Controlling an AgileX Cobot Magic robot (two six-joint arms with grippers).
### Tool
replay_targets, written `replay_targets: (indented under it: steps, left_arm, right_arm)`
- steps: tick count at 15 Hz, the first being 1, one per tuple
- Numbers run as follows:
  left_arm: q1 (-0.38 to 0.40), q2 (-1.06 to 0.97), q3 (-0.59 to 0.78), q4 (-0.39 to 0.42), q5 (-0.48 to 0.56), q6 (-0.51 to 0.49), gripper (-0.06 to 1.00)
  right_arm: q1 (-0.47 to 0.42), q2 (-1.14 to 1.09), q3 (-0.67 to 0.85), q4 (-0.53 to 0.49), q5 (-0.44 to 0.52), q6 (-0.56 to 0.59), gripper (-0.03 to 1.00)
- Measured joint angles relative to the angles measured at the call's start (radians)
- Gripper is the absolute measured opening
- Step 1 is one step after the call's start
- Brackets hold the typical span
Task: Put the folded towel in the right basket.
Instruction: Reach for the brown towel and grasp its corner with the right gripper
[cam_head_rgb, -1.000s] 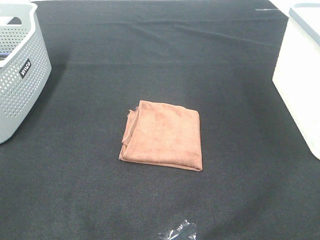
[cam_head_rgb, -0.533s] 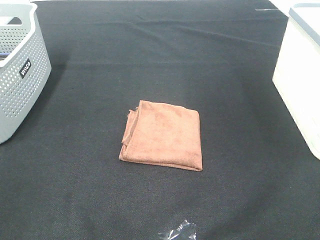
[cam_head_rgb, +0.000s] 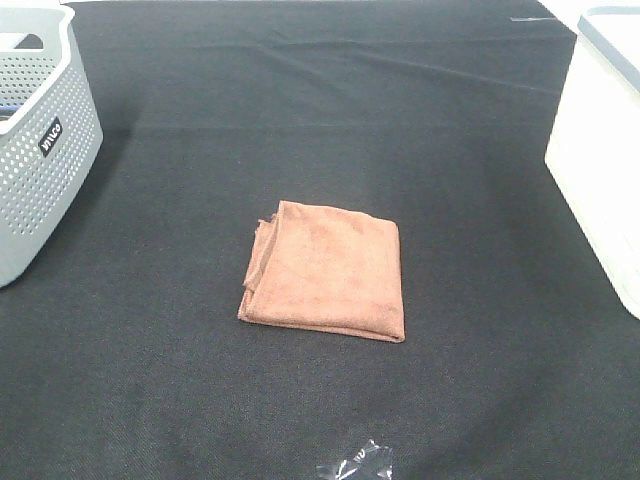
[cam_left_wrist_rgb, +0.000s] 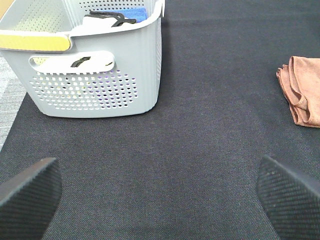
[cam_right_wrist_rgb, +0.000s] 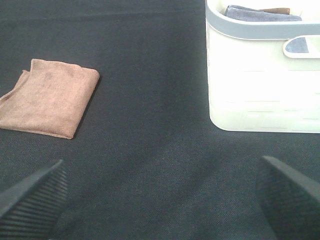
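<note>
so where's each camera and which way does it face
exterior high: mounted high, looking down on the black table, folded towel mid, grey basket left, white basket right; no arm shows.
left wrist: on the left arm, facing the grey basket; fingertips of the open left gripper show in front.
right wrist: on the right arm, facing the white basket; fingertips of the open right gripper show in front.
shared: the folded towel shows in all three.

A grey perforated basket (cam_head_rgb: 40, 150) stands at the left edge of the black table cover (cam_head_rgb: 320, 100), with a small dark label (cam_head_rgb: 50, 136) on its side. Inside it lie a blue cloth (cam_left_wrist_rgb: 131, 13) and a black-and-white item (cam_left_wrist_rgb: 102, 20). A crumpled clear plastic scrap (cam_head_rgb: 358, 464) lies at the near edge
</note>
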Motion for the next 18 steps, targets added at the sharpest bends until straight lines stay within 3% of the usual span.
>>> replay_targets:
  steps: [18]
  left_arm:
    - [0.000,0.000,0.000,0.000,0.000,0.000,0.99]
  right_arm:
    - [0.000,0.000,0.000,0.000,0.000,-0.001,0.98]
